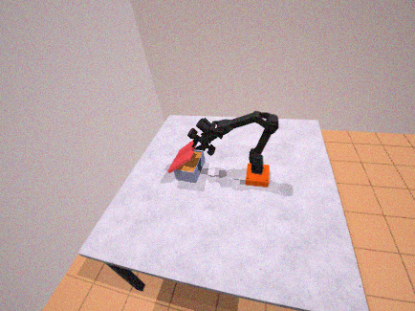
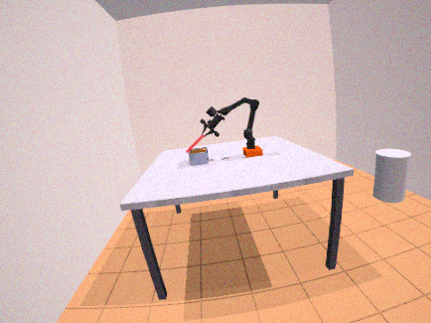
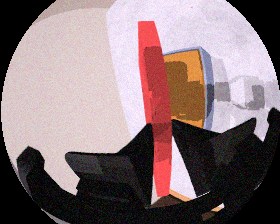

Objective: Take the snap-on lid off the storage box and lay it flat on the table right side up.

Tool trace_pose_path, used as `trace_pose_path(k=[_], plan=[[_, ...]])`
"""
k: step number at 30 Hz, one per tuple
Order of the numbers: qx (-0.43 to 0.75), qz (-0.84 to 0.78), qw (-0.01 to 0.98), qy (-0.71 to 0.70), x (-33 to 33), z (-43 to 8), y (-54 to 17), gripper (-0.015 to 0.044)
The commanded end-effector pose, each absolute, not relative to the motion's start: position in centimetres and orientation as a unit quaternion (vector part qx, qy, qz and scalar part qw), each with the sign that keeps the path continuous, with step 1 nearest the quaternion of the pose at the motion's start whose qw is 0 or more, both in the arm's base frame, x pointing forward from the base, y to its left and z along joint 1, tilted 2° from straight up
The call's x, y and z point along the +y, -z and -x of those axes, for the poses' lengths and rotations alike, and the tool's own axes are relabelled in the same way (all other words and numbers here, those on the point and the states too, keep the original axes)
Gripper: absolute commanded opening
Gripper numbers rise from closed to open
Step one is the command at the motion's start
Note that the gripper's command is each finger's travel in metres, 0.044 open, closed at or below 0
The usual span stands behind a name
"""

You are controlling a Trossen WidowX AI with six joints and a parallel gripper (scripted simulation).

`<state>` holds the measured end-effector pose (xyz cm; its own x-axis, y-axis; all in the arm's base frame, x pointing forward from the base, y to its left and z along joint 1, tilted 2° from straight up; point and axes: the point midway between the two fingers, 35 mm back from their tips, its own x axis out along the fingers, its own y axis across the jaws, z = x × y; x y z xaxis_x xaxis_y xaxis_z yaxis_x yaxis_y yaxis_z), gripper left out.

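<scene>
The red lid (image 1: 182,158) (image 2: 195,144) (image 3: 156,95) is off its closed position and tilted steeply. Its raised edge is towards the arm and its low edge is by the far-left side of the box rim. Whether the low edge touches the rim cannot be told. The grey-blue storage box (image 1: 186,174) (image 2: 199,158) (image 3: 209,75) stands upright on the table, its orange-brown inside showing. My gripper (image 1: 196,144) (image 2: 204,132) (image 3: 161,125) is shut on the lid's raised edge, above the box, with one finger on each face.
The white table (image 1: 215,236) (image 2: 278,171) carries the arm's orange base (image 1: 258,176) (image 2: 252,152), to the right of the box. The table's left edge lies beyond the box. A grey cylindrical bin (image 2: 390,176) stands on the floor at the right, away from the table.
</scene>
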<state>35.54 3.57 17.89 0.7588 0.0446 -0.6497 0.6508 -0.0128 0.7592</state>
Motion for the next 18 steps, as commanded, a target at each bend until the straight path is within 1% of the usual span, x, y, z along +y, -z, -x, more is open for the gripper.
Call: trace_pose_path(k=[1, 18], plan=[[0.253, -0.675, 0.656, 0.222, 3.6, -35.8, -19.4, 0.0000], [0.253, -0.675, 0.656, 0.222, 3.5, -35.8, -21.6, 0.0000]])
